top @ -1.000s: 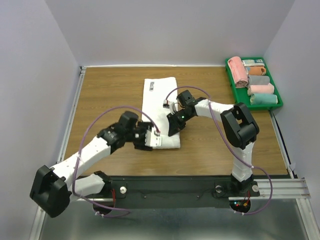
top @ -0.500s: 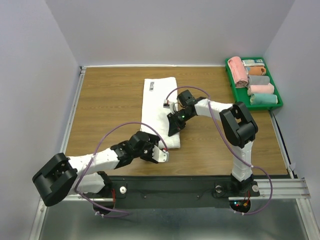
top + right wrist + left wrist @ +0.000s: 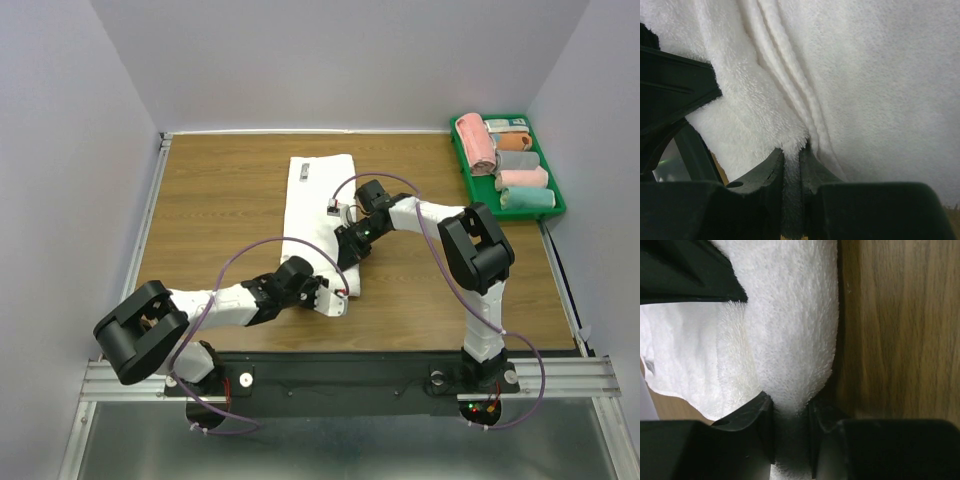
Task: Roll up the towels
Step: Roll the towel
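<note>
Left hand (image 3: pixel 340 300) on towel (image 3: pixel 316 205) — tag (image 3: pixel 303 173) illegible

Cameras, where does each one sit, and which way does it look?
Top external: high above and behind the arms, looking down at the table; both arms and their bases show.
Left wrist: on the left arm, looking along the left tool pinching the white towel.
Right wrist: on the right arm, looking along the right tool pinching the white towel's edge.
Shared: all three see the same white towel.
</note>
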`<state>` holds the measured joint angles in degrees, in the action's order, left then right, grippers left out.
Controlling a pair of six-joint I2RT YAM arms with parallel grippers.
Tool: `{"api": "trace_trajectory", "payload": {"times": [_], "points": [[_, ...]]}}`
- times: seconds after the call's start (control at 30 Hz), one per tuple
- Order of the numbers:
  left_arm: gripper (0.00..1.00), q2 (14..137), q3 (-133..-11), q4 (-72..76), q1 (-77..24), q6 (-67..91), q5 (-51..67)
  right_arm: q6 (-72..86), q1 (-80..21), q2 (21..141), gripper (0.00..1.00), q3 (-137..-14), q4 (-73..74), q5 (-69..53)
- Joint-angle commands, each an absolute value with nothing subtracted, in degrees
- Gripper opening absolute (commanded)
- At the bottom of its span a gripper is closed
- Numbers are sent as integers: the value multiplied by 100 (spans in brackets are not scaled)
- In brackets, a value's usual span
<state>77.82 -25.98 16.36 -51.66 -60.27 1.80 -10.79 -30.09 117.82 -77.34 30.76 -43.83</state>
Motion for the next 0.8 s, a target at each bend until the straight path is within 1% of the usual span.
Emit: {"api": "trace_trajectory", "payload": {"times": [0.0,0.07,0.1,0.17,0.2,0.23,0.3,0.37,0.5,0.6,0.63,0.77], "points": [[27,7734,-2996,222,-5150,-5933,1087,-1424,-3068,12051,14,-7602,3217,-3200],[25,7752,-3268,-568,-5159,-5889,1370,-1336,-3024,11910,21,-7594,3234,-3155],[24,7787,-3383,-867,-5150,-5897,1693,-1319,-2902,11683,36,-7576,3252,-3164],[22,7910,-3743,-1604,-5115,-5793,1985,-1275,-2734,11418,58,-7524,3261,-3234],[22,7954,-3857,-1817,-5072,-5792,2334,-1274,-2542,11278,67,-7480,3278,-3339],[21,8015,-4015,-1976,-4993,-5731,2486,-1248,-2436,10998,84,-7453,3278,-3383],[19,8155,-4209,-2389,-4887,-5651,2819,-1195,-2120,10576,90,-7444,3296,-3532],[18,8296,-4341,-2548,-4808,-5642,3074,-1178,-1856,10302,92,-7436,3340,-3682],[17,8788,-4789,-3093,-4422,-5704,3645,-1292,-1714,9476,98,-7278,3401,-3674],[15,9359,-5220,-3611,-4009,-5792,4077,-1423,-1714,8826,100,-7049,3489,-3691],[14,9647,-5438,-3830,-3895,-5801,4165,-1520,-1714,8676,100,-6944,3541,-3709],[11,10300,-5932,-4349,-3507,-5862,4561,-1827,-1714,7955,99,-6759,3831,-3849]]}}
